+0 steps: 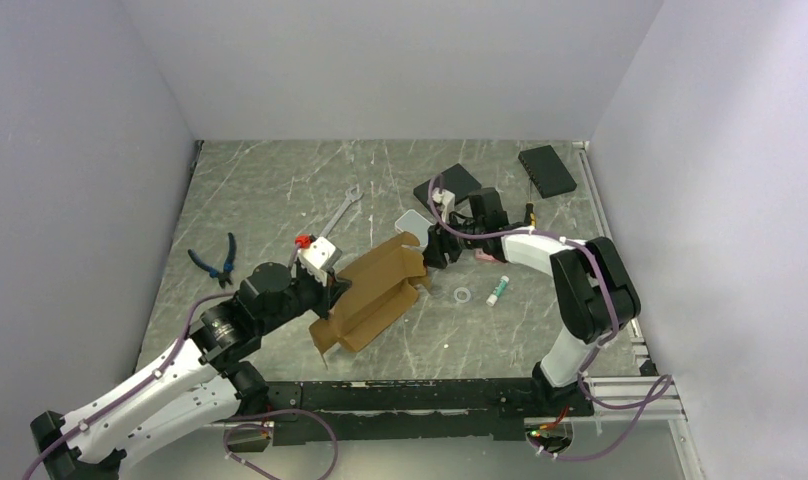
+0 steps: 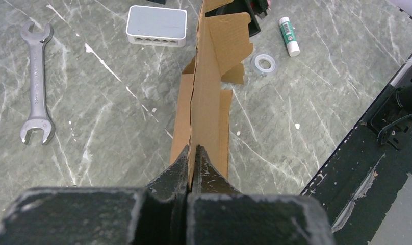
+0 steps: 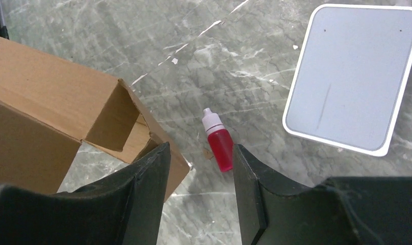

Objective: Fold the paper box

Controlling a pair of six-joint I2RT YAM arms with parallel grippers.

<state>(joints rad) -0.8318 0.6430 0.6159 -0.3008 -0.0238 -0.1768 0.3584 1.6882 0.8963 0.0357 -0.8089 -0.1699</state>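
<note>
Well, the paper box (image 1: 372,295) lies mid-table, half raised, a long brown trough of corrugated card slanting between the two arms. The left gripper (image 2: 192,153) is clenched on the thin upright edge of one wall at the near end. The right gripper (image 3: 200,149) hangs at the far end, jaws apart with nothing between them, the box's open corner just beside one finger. The card looks light, stiff across its panels but ready to hinge at the creases, and likely to slide on the smooth table (image 1: 280,190), so a flap edge close to a crease seems the place to hold. Overhead, the far flaps show beside the right gripper; whether that finger touches the card I cannot tell.
</note>
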